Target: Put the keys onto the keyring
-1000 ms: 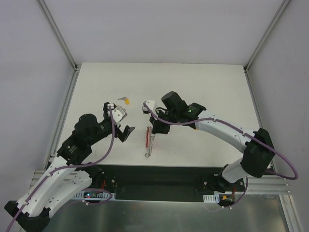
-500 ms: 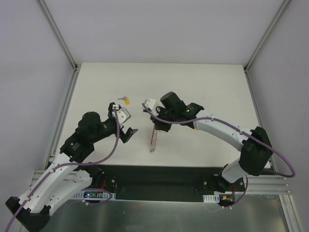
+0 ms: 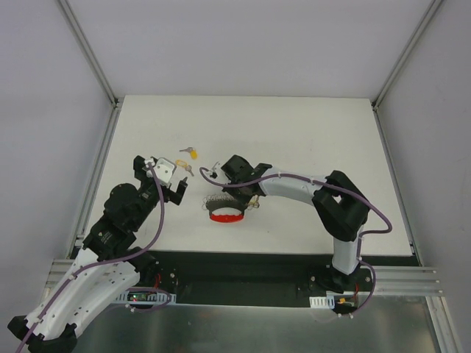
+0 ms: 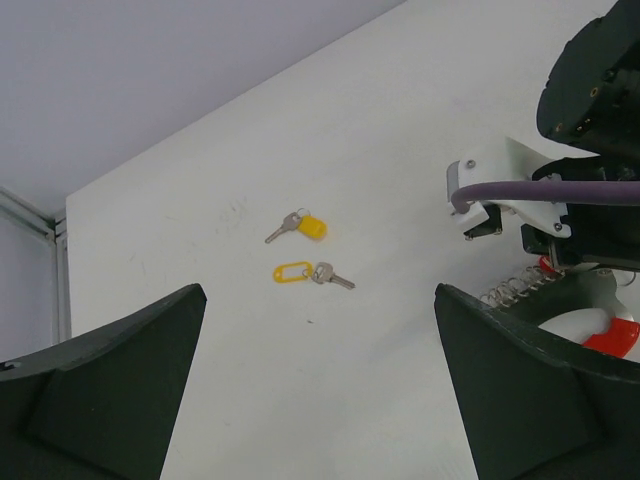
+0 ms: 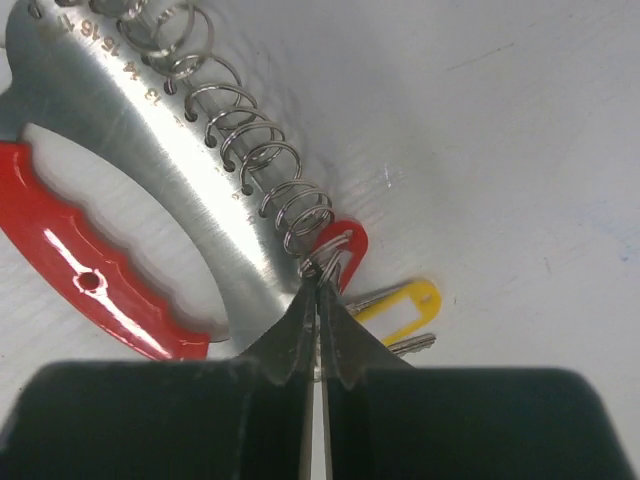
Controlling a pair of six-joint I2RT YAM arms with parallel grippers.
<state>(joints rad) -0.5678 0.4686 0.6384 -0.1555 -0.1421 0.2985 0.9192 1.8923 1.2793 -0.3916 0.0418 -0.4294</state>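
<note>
The keyring [image 3: 224, 215] lies on the table, a red curved loop joined to a silver plate and a coil of wire rings [image 5: 250, 150]. My right gripper [image 5: 318, 285] is shut on a small ring at the coil's end, over a red tag [image 5: 345, 240] and a yellow-tagged key [image 5: 400, 308]. In the top view it [image 3: 249, 204] sits at the keyring's right end. Two loose keys with yellow heads [image 4: 300, 225] [image 4: 305, 272] lie ahead of my left gripper [image 4: 318, 300], which is open and empty. In the top view the left gripper [image 3: 163, 176] is left of the keys [image 3: 190, 154] and the keyring.
The right arm's wrist and purple cable [image 4: 560, 190] fill the right of the left wrist view, just above the keyring's coil [image 4: 510, 290]. The table's left rail [image 3: 99, 169] runs close beside the left arm.
My right arm swung left and lower with the keyring, which now lies curled on the table instead of hanging straight. My left gripper drew back to the left, uncovering a second key.
</note>
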